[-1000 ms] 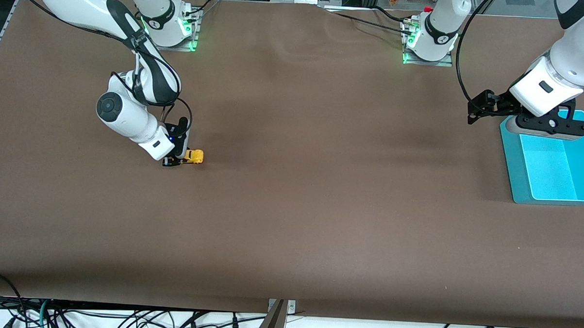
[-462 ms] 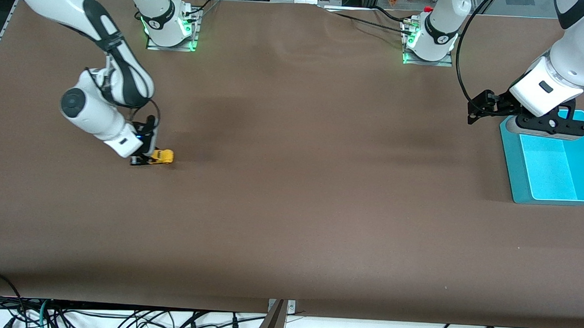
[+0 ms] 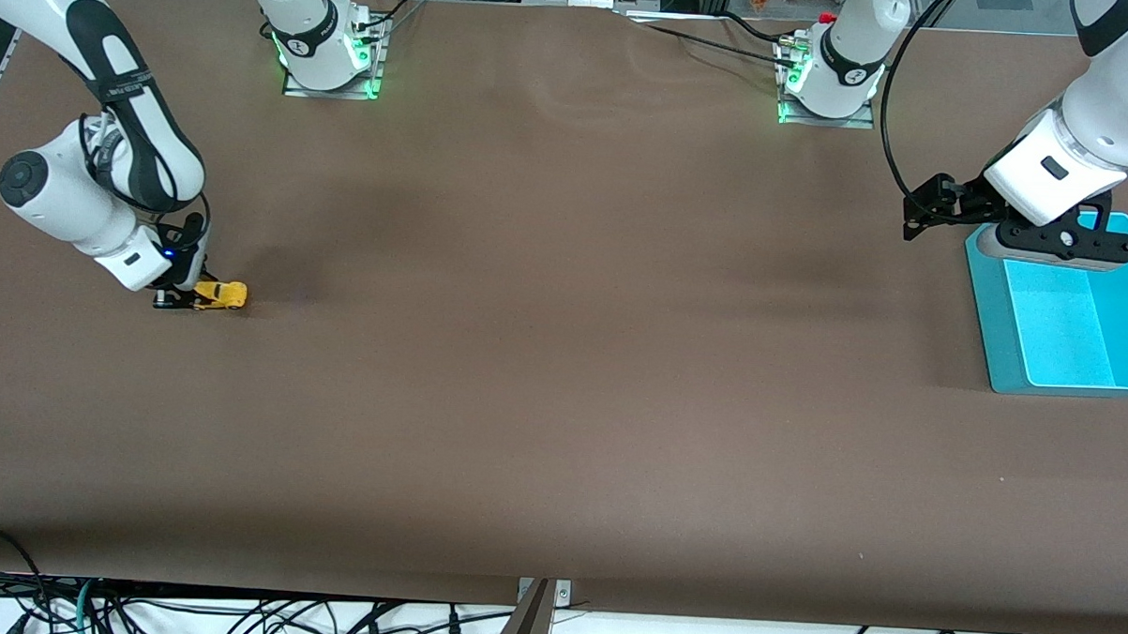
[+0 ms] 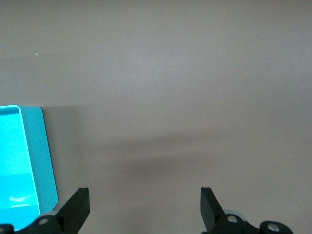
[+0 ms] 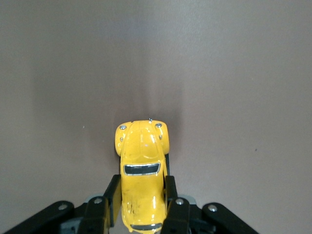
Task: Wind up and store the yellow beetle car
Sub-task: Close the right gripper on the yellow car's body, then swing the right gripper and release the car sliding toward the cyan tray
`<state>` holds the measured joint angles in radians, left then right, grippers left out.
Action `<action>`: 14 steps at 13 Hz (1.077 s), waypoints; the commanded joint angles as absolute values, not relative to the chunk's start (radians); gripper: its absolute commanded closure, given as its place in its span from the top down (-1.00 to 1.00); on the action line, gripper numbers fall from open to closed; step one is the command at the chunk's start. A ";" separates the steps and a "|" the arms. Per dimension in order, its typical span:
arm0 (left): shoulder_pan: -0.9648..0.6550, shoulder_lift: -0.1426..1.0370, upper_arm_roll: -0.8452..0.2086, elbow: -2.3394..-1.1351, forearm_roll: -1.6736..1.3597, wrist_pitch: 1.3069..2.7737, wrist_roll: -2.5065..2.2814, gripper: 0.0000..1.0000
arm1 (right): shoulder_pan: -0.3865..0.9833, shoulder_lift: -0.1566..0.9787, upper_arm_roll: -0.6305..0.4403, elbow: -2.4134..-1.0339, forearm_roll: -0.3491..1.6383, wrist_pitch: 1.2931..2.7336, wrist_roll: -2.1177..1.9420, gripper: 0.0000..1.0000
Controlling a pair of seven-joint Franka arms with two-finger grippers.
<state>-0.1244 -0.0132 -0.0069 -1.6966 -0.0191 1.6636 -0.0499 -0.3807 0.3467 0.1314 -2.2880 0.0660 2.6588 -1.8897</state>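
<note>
The right arm reaches from its base out toward its own end of the table, the elbow joint raised and the forearm angled down so that the wrist sits low over the brown table (image 3: 561, 401). The right gripper (image 3: 189, 300) is at the tabletop there, and its two fingers (image 5: 113, 195) are clamped on the flanks of the yellow beetle car (image 3: 220, 294), gripping the rear half of the body. In the right wrist view the yellow beetle car (image 5: 142, 170) points nose-first away from the right gripper (image 5: 141, 204), its rounded bonnet and headlights free of the fingers, its dark windscreen between them. In the front view the car sits at table level, its nose aimed toward the left arm's end of the table. The left arm waits at its own end, bent so that its wrist hangs above the edge of the turquoise bin (image 3: 1060, 362). The left gripper (image 3: 1059, 242) is over that bin's rim that lies farthest from the front camera, and its fingers (image 4: 78, 207) stand wide apart with nothing between them. In the left wrist view a corner of the turquoise bin (image 4: 41, 156) shows beside one fingertip, the rest being bare table. The bin and the car are well apart, at the two ends of the table.
</note>
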 commanded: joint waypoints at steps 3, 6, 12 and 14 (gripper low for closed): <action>-0.127 -0.005 -0.008 -1.669 0.002 1.640 -0.055 1.00 | -0.387 0.368 0.130 -2.286 0.075 2.612 -1.901 0.99; -0.127 -0.005 -0.008 -1.669 0.002 1.640 -0.055 1.00 | -0.385 0.348 0.201 -2.173 0.074 2.461 -1.800 1.00; -0.127 -0.003 -0.008 -1.669 0.002 1.640 -0.055 1.00 | -0.379 0.252 0.330 -1.994 -0.012 2.260 -1.597 1.00; -0.129 -0.005 -0.009 -1.669 0.002 1.640 -0.055 1.00 | -0.377 0.169 0.331 -1.993 -0.006 2.255 -1.516 1.00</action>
<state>-0.1244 -0.0130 -0.0070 -1.6965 -0.0190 1.6636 -0.0500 -0.3718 0.2536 0.3273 -1.9871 0.0025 2.2872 -1.5793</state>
